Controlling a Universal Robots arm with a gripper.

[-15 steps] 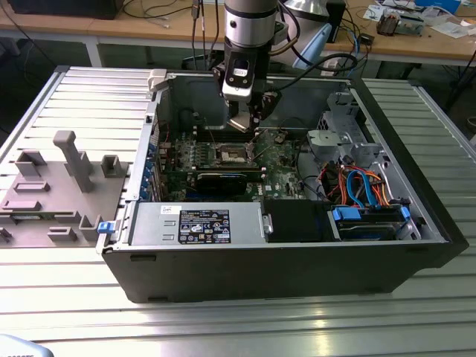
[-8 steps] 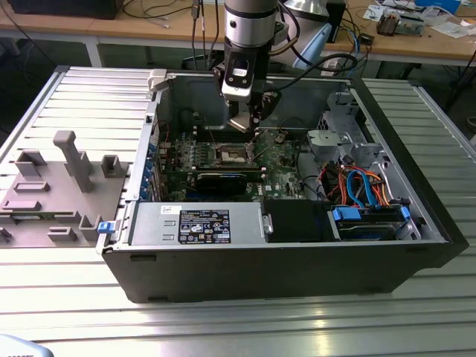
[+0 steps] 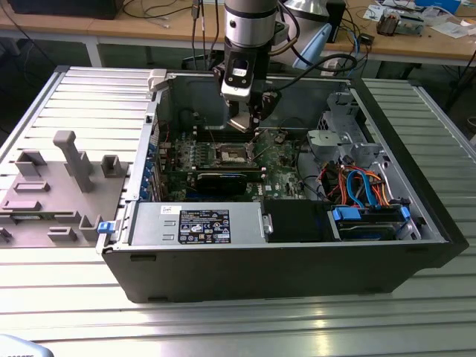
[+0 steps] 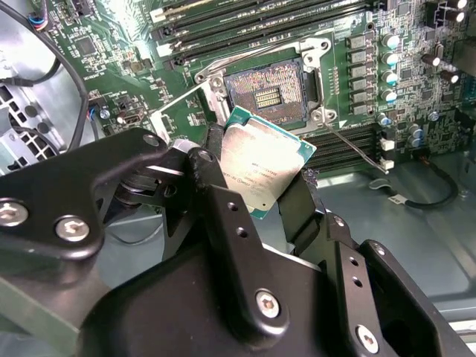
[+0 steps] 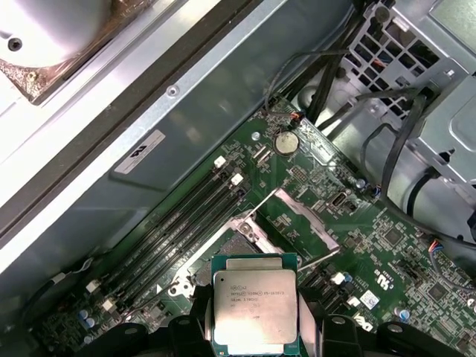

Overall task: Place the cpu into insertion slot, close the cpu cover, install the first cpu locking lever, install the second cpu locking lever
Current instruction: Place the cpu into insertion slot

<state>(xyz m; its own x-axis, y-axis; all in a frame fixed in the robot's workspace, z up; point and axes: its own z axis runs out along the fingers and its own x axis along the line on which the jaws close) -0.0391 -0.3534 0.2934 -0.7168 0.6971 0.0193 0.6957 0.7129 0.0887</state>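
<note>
The jaws are closed on the cpu (image 4: 264, 167), pinching it by two opposite edges with its metal top towards the wrist cameras. They hold it clear above the motherboard (image 4: 387, 111) inside the open computer case (image 3: 282, 275), which stands on the ribbed desk (image 3: 223, 327). The insertion slot (image 4: 268, 93) lies open and bare just beyond the chip's far edge in the second wrist view, so the socket sits ahead of and below the jaws, near but apart. The chip's sides look skewed against the socket's rim there, though camera angle may account for that. The cpu cover (image 5: 316, 223) stands swung up beside the socket, and a thin locking lever (image 4: 353, 152) lies released along the memory slots (image 4: 245, 22). The chip's underside is hidden, its near edge is cut off in the first wrist view, and the gap down to the socket cannot be judged.
</note>
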